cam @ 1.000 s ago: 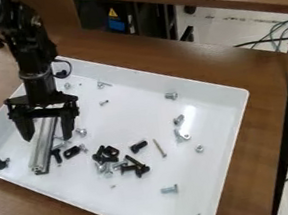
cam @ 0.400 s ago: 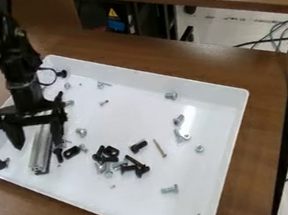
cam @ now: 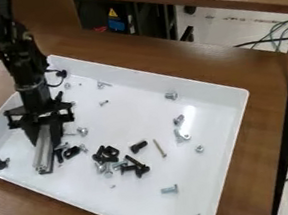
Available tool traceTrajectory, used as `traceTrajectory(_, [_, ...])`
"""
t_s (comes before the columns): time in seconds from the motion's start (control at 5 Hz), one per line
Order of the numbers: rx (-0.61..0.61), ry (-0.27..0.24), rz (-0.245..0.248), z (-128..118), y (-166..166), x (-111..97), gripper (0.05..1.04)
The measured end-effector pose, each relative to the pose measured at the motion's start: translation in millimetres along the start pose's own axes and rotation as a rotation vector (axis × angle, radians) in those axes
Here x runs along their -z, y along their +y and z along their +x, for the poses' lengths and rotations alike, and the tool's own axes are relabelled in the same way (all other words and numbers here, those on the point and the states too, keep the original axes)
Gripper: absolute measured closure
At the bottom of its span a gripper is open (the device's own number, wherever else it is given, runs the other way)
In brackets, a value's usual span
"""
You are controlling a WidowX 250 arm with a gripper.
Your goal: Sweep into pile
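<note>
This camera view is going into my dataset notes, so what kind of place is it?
Probably a lab or workshop: a robot arm over a white tray of loose bolts and screws, with cables along the floor.

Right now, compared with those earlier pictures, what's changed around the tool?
The tool first shifted left in the view, then came back partway right, and its fingers have closed in on the slotted metal bar, which they straddled with a gap before. The bar has shifted slightly right. The white tray, the loose cluster of bolts and the brass-coloured screw stayed put.
</note>
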State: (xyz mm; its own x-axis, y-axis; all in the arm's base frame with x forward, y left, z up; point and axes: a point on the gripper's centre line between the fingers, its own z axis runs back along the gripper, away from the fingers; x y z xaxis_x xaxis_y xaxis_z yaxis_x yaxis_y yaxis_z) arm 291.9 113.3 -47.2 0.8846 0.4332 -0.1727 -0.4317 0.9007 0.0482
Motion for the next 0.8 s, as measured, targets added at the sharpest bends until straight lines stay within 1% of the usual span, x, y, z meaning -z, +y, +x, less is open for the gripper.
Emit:
traceTrajectory(0.2, [0.016, -0.005, 0.0, 0.0, -6.7, -0.7, 0.719])
traceTrajectory(0.4, [0.064, -0.008, 0.042, -17.0, -21.1, -9.6, 0.72])
traceTrajectory(0.6, [0.217, -0.093, 0.121, -46.5, -64.0, -58.2, 0.72])
traceTrajectory(0.8, [0.427, -0.125, 0.098, -69.4, -107.7, -70.8, 0.72])
